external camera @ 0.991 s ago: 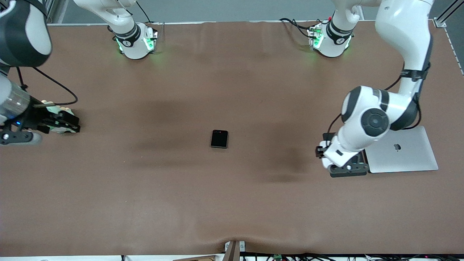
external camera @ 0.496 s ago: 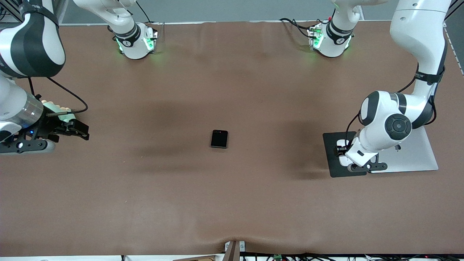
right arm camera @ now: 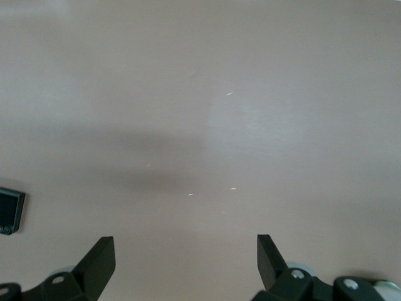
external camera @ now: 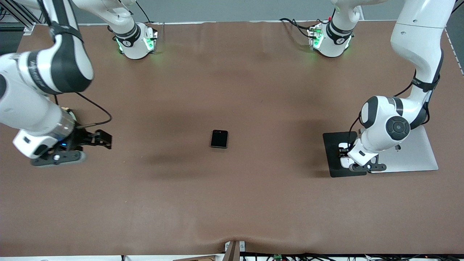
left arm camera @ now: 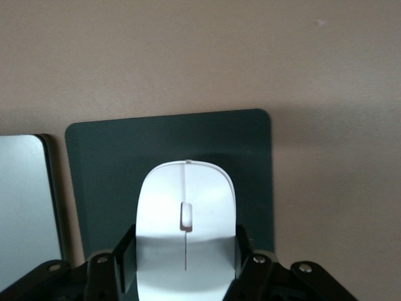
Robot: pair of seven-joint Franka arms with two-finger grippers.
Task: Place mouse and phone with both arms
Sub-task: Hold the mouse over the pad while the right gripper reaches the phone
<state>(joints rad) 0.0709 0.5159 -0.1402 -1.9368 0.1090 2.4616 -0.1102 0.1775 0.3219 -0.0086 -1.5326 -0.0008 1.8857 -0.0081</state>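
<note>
Nearest the front camera among the things on the brown table (external camera: pixel 232 203), the black mouse pad (external camera: pixel 333 156) is found lying flat toward the left arm's end. The silver laptop (external camera: pixel 417 156) is set just beside the pad, closer still to that end edge, with its lid closed.

The left gripper (left arm camera: pixel 185 266) is lowered over the pad, and the mouse (left arm camera: pixel 185 226) is seen between its fingers (left arm camera: pixel 125 263), which are closed against the two sides of the white shell. In the left wrist view the mouse is shown above the pad's dark surface; whether its underside is touching the pad cannot be told. In the front view only a small white part of the mouse (external camera: pixel 343 146) is shown at the wrist of the left arm (external camera: pixel 384 127).

The phone (external camera: pixel 219 139) is left lying flat about midway between the two ends of the table, folded, with its camera lenses at a corner turned away from the front camera. It is touched by neither gripper. A corner of it (right arm camera: pixel 11 211) is caught at the margin of the right wrist view.

The right gripper (external camera: pixel 103 138) is held over bare table toward the right arm's end, well apart from the phone, with its fingers (right arm camera: pixel 97 263) spread wide and nothing between them.

The green-lit bases (external camera: pixel 137 41) are stood along the farthest edge.
</note>
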